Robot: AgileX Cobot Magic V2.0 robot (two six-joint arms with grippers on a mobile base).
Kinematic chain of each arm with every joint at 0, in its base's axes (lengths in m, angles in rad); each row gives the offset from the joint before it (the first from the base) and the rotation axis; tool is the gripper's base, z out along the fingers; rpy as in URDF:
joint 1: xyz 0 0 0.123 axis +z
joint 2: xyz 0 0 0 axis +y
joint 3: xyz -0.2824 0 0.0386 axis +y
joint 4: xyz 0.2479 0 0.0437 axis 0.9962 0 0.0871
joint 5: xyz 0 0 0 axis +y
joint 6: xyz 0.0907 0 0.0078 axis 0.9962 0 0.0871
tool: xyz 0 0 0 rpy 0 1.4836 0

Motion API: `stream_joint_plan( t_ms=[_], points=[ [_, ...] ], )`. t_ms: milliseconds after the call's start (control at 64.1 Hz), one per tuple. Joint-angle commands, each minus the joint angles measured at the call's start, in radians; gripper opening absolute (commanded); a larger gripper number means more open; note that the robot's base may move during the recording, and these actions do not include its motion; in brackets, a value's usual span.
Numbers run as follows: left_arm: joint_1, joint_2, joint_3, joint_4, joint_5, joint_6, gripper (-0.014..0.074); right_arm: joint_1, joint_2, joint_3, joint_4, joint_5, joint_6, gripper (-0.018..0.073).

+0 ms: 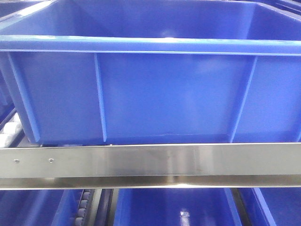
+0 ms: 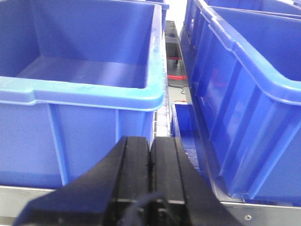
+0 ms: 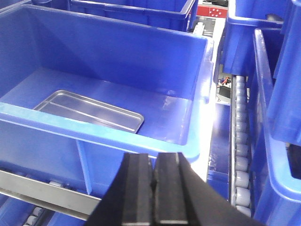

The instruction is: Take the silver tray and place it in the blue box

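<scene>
On the floor of the blue box [image 3: 155, 89], lower left of the right wrist view, the silver tray [image 3: 89, 116] lies flat, apart from both pincers.

Only the right wrist view shows the tray: two long ridges run along its floor, and it lies near the box's near wall, whose rim hides its lower left edge. The right gripper [image 3: 154, 188], at the bottom centre of that view, is clenched with its jaws pressed together on nothing, outside the box's near rim. The left wrist view looks into a blue bin [image 2: 94, 94] from its other side and shows bare floor, with the left gripper [image 2: 150, 179] likewise clenched and holding nothing at bottom centre. The front-facing view shows only a ribbed blue wall [image 1: 164, 94] above a steel rail [image 1: 150, 162].
</scene>
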Motion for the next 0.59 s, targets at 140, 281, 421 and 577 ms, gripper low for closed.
stream_joint_plan(
  t_ms=[140,281,421,577],
  points=[
    [0.001,-0.016,0.000,-0.007,-0.082,0.002,-0.0104,-0.140,0.008,0.019,0.095,-0.099,-0.095,0.0049],
    [0.001,-0.016,0.000,-0.007,-0.082,0.002,-0.0104,-0.319,-0.021,0.128,0.363,-0.197,-0.390,0.0049],
    [0.001,-0.016,0.000,-0.007,-0.082,0.002,-0.0104,-0.452,-0.100,0.293,0.475,-0.389,-0.447,0.0049],
    [0.001,-0.016,0.000,-0.007,-0.082,0.002,-0.0104,-0.493,-0.165,0.428,0.475,-0.525,-0.447,0.0049]
  ],
)
